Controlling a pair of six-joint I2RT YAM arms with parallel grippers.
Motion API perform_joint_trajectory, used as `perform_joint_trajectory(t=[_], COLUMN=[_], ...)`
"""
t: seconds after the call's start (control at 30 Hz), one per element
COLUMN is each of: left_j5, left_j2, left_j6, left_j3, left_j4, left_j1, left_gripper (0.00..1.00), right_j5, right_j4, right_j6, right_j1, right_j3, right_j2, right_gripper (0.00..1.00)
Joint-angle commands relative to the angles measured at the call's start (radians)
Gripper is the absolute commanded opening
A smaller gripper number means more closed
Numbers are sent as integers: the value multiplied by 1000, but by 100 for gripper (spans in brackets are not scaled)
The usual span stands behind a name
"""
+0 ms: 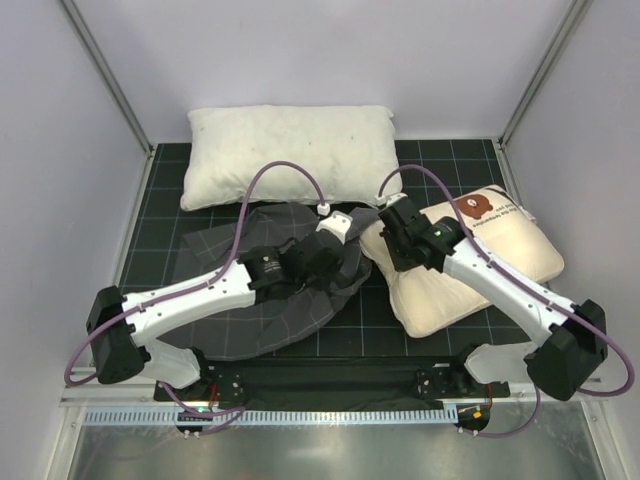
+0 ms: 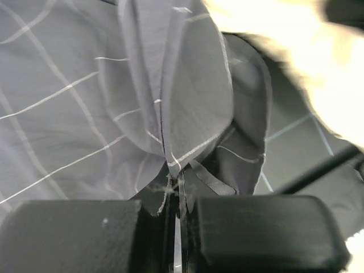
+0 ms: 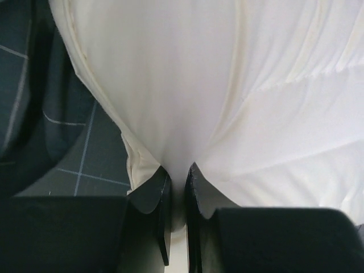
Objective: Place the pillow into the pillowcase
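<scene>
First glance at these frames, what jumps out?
Both arms meet mid-table, each pinching fabric: the left gripper is shut on a fold of the grey pillowcase, and the right gripper on an edge of the cream pillow. A larger plain white pillow lies at the back.

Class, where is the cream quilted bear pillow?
The cream pillow lies at the right in the top view, beside the dark grey checked fabric pillowcase, its left edge pinched in the right hand.
</scene>
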Motion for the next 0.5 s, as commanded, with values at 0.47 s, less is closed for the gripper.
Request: perform_joint_trajectory(t=[0.47], left_j5=[-8], left_j2=[-42], left_j6=[56], left_j3=[57], left_j4=[-20], left_j1=[22], left_gripper=[6], right_j5=[-105], right_j4=[-144], right_j6=[-59], right_j1=[34], right_j3=[-8], right_j2=[-99], right_gripper=[4])
